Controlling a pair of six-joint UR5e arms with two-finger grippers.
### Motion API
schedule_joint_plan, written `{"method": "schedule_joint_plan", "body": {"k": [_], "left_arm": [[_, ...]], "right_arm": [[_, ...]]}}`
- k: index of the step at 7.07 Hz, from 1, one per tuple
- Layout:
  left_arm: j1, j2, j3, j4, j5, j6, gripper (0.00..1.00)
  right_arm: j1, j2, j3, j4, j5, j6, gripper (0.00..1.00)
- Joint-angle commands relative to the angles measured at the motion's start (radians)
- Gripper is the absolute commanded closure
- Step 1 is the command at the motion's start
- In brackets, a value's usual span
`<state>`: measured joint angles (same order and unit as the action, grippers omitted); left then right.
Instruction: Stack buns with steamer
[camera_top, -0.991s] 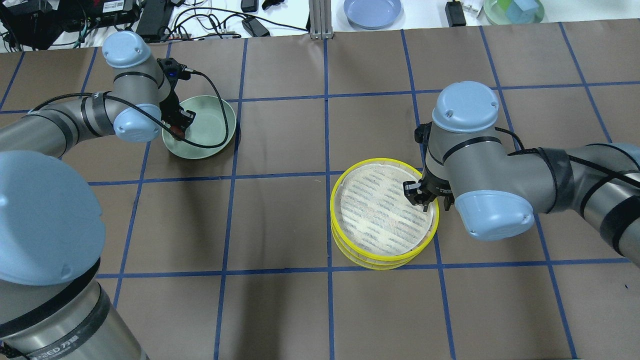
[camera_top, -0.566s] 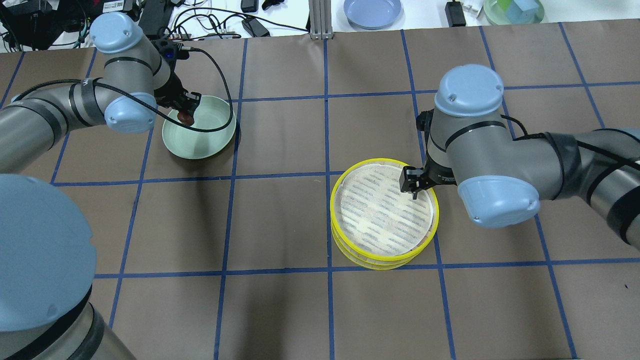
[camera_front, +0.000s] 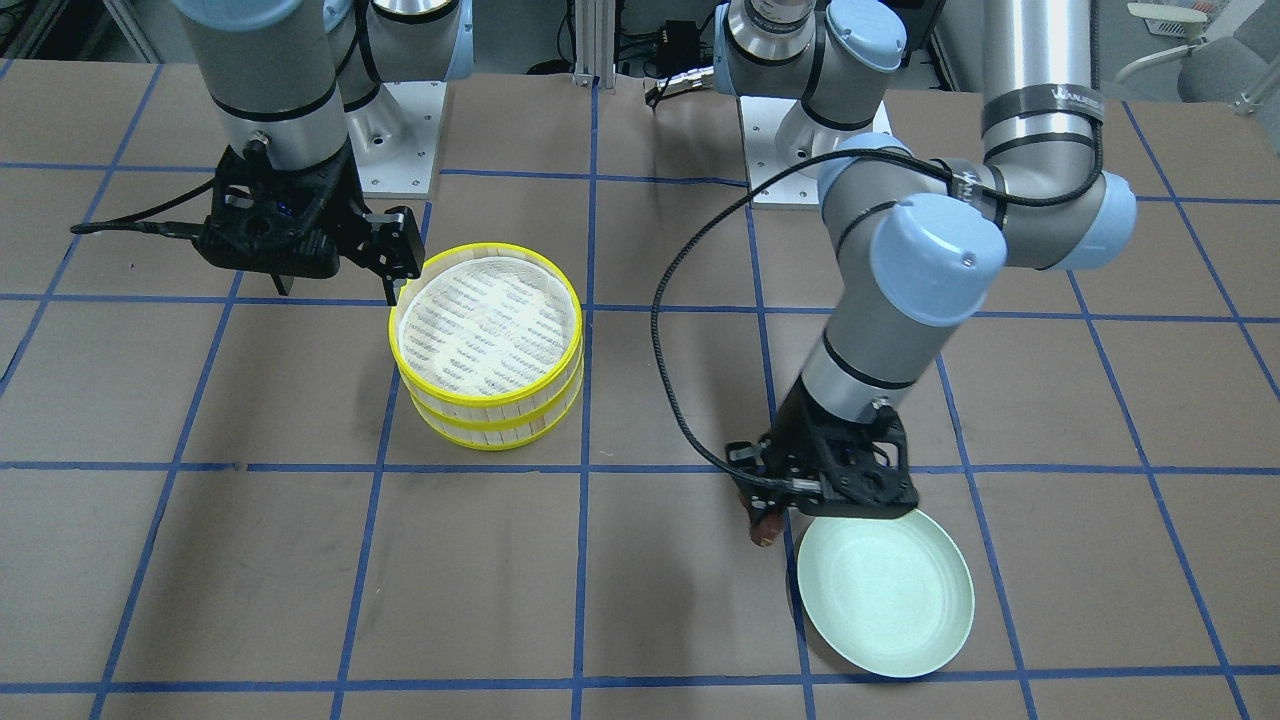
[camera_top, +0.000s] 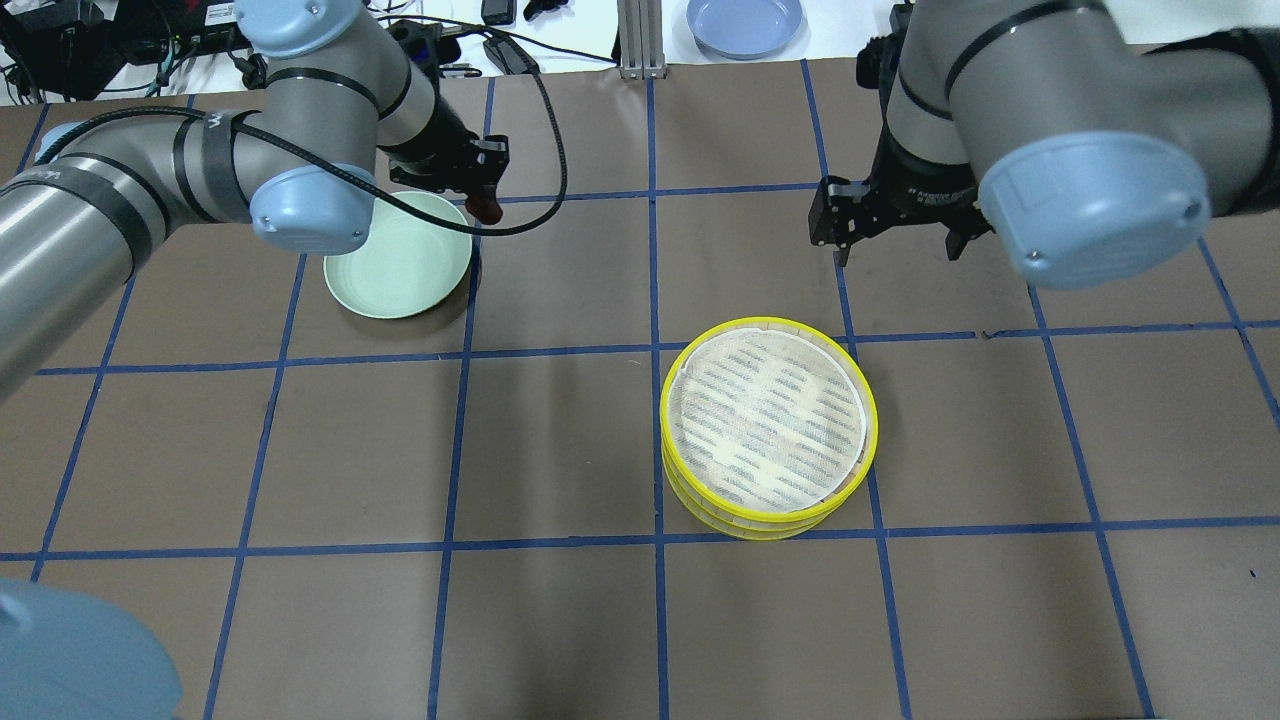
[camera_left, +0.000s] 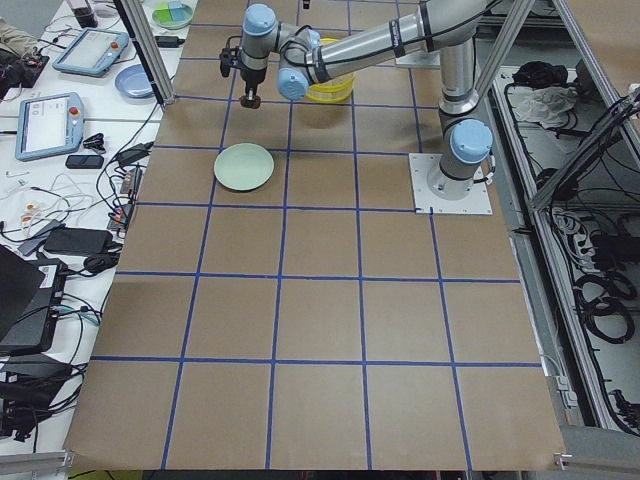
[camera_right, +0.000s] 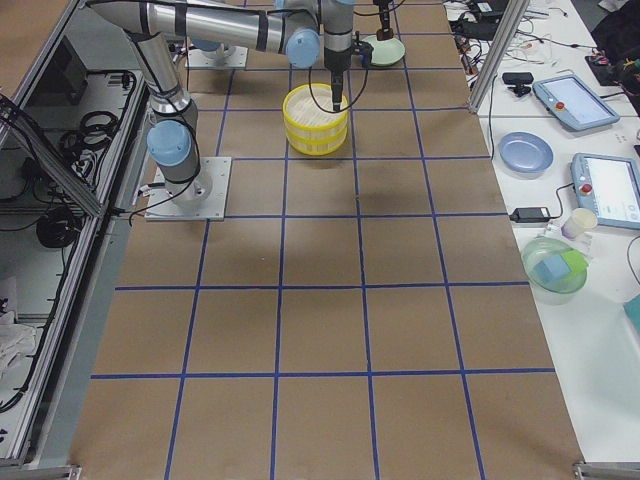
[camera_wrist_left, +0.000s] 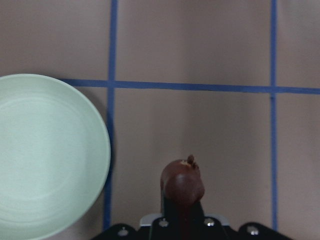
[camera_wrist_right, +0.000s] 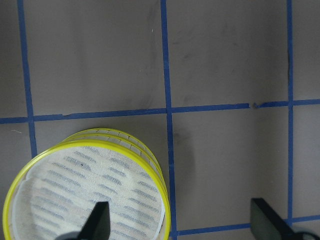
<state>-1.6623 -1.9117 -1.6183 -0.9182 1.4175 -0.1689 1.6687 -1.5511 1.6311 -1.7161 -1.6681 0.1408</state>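
Note:
The steamer (camera_top: 768, 428) is two yellow-rimmed tiers stacked right of centre, and its top floor is bare; it also shows in the front-facing view (camera_front: 490, 345) and the right wrist view (camera_wrist_right: 85, 192). My left gripper (camera_top: 485, 195) is shut on the dark reddish-brown bun (camera_top: 488, 208) and holds it in the air just past the right rim of the pale green plate (camera_top: 398, 255). The left wrist view shows the bun (camera_wrist_left: 182, 182) between the jaws, beside the empty plate (camera_wrist_left: 45, 155). My right gripper (camera_top: 890, 235) is open and empty, raised beyond the steamer. The cream bun is out of view.
A blue plate (camera_top: 745, 22), a clear bowl holding coloured blocks (camera_top: 1030, 20), a metal post (camera_top: 635, 40) and cables (camera_top: 430, 50) lie along the far table edge. Blue tape lines grid the brown table cover.
My left gripper has lifted the brown bun out of the green plate and carried it right, past the rim. My right gripper has risen from the steamer top and drawn back to the far side.

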Motion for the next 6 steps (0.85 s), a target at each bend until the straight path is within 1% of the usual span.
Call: {"method": "schedule_joint_plan", "body": {"k": [1, 2, 3, 4, 5, 6], "left_arm": [[-0.200, 0.031, -0.002, -0.011, -0.026, -0.305, 1.00], [-0.270, 0.031, -0.012, -0.013, -0.084, -0.375, 1.00], [-0.310, 0.027, -0.023, -0.014, -0.112, -0.449, 1.00], [-0.344, 0.028, -0.046, -0.016, -0.145, -0.464, 1.00], [-0.362, 0.028, -0.075, -0.016, -0.152, -0.466, 1.00], [-0.367, 0.028, -0.089, -0.014, -0.153, -0.489, 0.58]], "right_arm": [[-0.004, -0.030, -0.091, 0.076, 0.063, 0.003, 0.00], [-0.003, -0.030, -0.088, 0.079, 0.059, 0.003, 0.00], [0.000, -0.030, -0.083, 0.082, 0.056, 0.003, 0.00], [-0.001, -0.030, -0.079, 0.087, 0.056, 0.003, 0.00], [-0.001, -0.030, -0.077, 0.089, 0.056, 0.003, 0.00], [-0.001, -0.030, -0.077, 0.089, 0.056, 0.002, 0.00]]}}
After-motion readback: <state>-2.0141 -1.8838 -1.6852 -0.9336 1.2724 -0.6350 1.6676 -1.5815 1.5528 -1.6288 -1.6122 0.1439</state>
